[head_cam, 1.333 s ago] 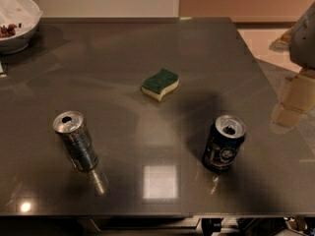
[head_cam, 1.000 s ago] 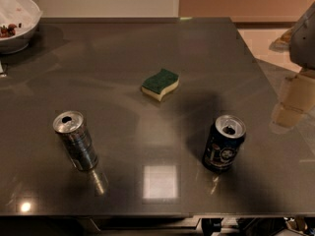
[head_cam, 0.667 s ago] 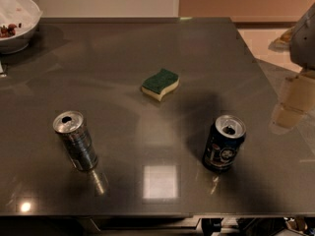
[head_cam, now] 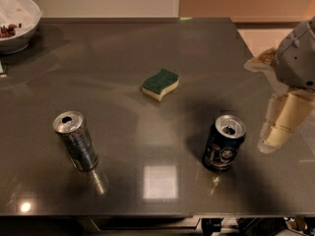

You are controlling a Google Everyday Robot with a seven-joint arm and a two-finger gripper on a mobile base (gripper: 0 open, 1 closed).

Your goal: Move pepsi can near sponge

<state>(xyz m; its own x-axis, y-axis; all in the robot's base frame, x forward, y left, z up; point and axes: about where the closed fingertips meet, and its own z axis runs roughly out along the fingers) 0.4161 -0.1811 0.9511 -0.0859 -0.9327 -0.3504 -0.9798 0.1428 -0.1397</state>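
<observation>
Presently, the pepsi can (head_cam: 224,144) is seen standing upright toward the front right of the dark grey bench (head_cam: 123,58), with its opened silver top turned up and its round logo facing the front. The sponge (head_cam: 160,84) is laid green side up near the middle of the bench, behind and to the left of the pepsi can and well apart from it. The gripper (head_cam: 274,140) is held at the bench's right edge, pointed downward, just to the right of the pepsi can and not touching it. Its jaws are open. A silver can (head_cam: 75,140) is stood upright at the front left, well apart from both the sponge and the pepsi can. A white bowl (head_cam: 19,33) is placed at the far left corner, partly cut off, with small dark red bits seen inside it.
</observation>
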